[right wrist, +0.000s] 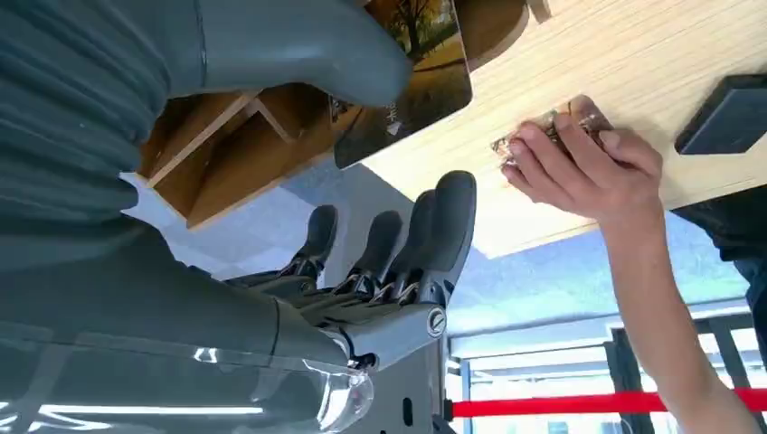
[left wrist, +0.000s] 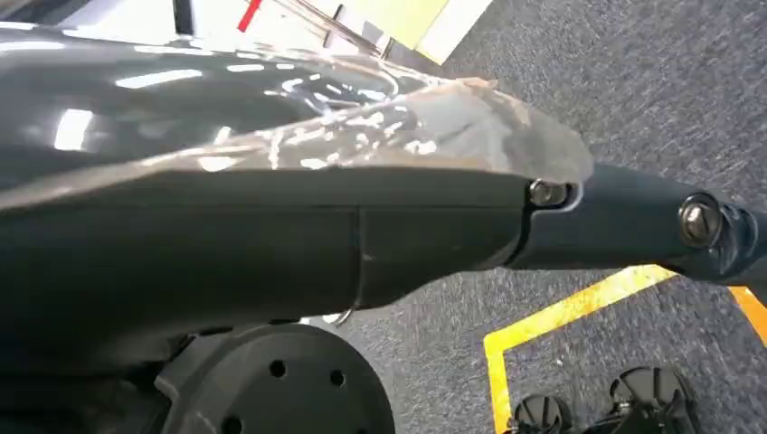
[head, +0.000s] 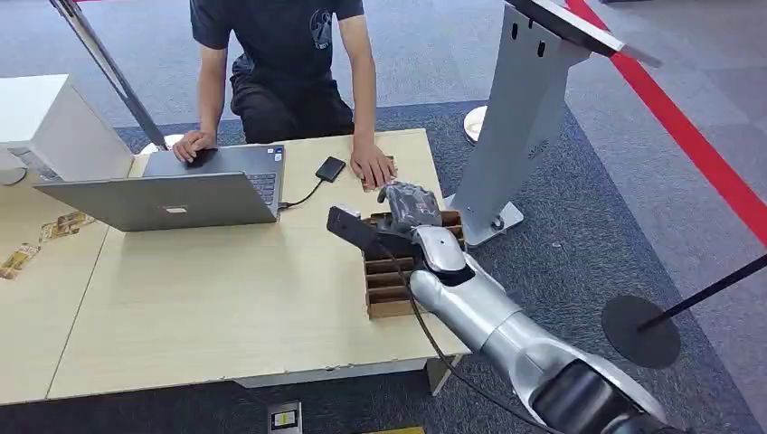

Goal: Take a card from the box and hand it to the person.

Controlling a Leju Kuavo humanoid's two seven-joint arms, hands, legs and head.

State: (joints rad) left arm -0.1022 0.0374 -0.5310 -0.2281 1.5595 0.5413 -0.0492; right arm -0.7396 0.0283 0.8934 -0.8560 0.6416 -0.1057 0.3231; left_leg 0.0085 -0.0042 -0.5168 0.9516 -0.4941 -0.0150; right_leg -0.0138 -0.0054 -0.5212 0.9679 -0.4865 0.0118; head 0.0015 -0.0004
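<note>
A brown cardboard box point(head: 389, 291) with dividers sits at the table's right edge. My right hand point(head: 409, 203) hovers over its far end. A card point(right wrist: 411, 81) with an autumn picture stands up out of the box point(right wrist: 244, 145), lying against the thick thumb point(right wrist: 298, 45). The dark fingers point(right wrist: 434, 235) stretch out straight, a gap away from the card. The person sits across the table and presses a hand point(head: 372, 167) on another card point(right wrist: 543, 127) lying flat on the tabletop. My left hand point(left wrist: 624, 217) hangs over the carpet, seen side-on and too close to read.
An open laptop point(head: 172, 194) and a small black drive point(head: 330, 168) lie near the person. A white kiosk stand point(head: 525, 117) rises just beyond the table's right corner. A black stanchion base point(head: 640, 330) stands on the floor to the right. Loose cards point(head: 63, 226) lie far left.
</note>
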